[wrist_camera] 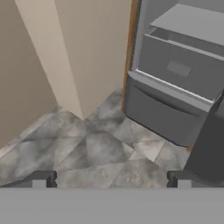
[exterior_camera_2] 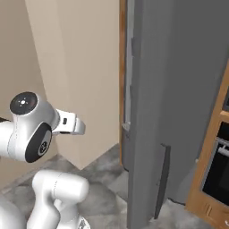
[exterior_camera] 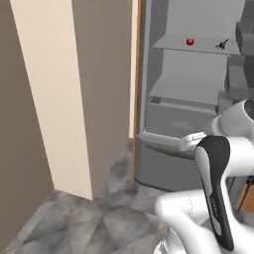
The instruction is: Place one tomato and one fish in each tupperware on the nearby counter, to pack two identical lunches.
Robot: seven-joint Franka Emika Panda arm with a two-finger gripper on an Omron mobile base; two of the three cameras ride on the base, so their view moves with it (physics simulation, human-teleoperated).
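Note:
A red tomato (exterior_camera: 190,41) lies on an upper shelf (exterior_camera: 198,45) inside the open grey fridge, far above and beyond my arm. Just right of it on the same shelf is a small dark shape (exterior_camera: 222,44), perhaps a fish, too small to tell. My gripper (wrist_camera: 110,183) is open, its two dark fingertips (wrist_camera: 41,179) spread wide with nothing between them. It points down at the grey stone floor in front of the fridge's lower drawers (wrist_camera: 175,70). The tupperware and the counter are out of view.
The open fridge door (exterior_camera_2: 152,112) stands edge-on to my right. A beige wall panel (exterior_camera: 54,99) juts out on the left. A wooden cabinet with a built-in oven (exterior_camera_2: 217,170) lies at the far right. Grey marbled floor (wrist_camera: 87,148) spreads below.

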